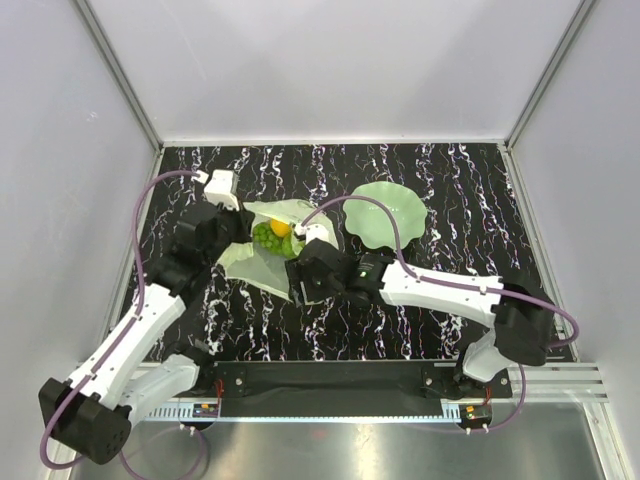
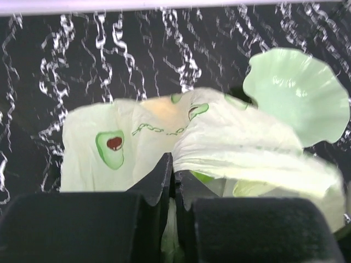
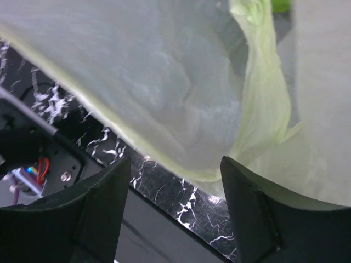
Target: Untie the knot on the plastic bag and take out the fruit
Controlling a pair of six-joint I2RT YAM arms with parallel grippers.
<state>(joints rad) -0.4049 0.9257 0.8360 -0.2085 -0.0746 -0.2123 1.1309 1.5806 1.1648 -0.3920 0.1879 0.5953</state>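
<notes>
A thin, crinkly, translucent pale yellow-green plastic bag (image 1: 262,268) lay crumpled on the black, white-veined marble-patterned counter (image 1: 450,180), left of centre and between the two arms. Its mouth gaped upward in the overhead view, and inside it showed a small green grape bunch (image 1: 267,239) with a yellow-orange round fruit (image 1: 281,228) touching it on the far side. A pale green, wavy-edged round dish (image 1: 388,213) sat on the counter just right of the bag and a little farther back.

The left pincer (image 2: 173,175) was closed, its two black fingers pressed together on a fold of the plastic bag at the bag's left side; pale green film showed in the slit between them. An avocado print (image 2: 109,149) was visible on the bag wall beyond those fingers.

The right pincer (image 3: 175,167) stood with its jaws wide apart at the bag's near right edge. The film hung just past the fingertips, with a twisted, crumpled strand (image 3: 263,93) of it on the right, and I could not see the fingers (image 3: 98,208) gripping anything.
</notes>
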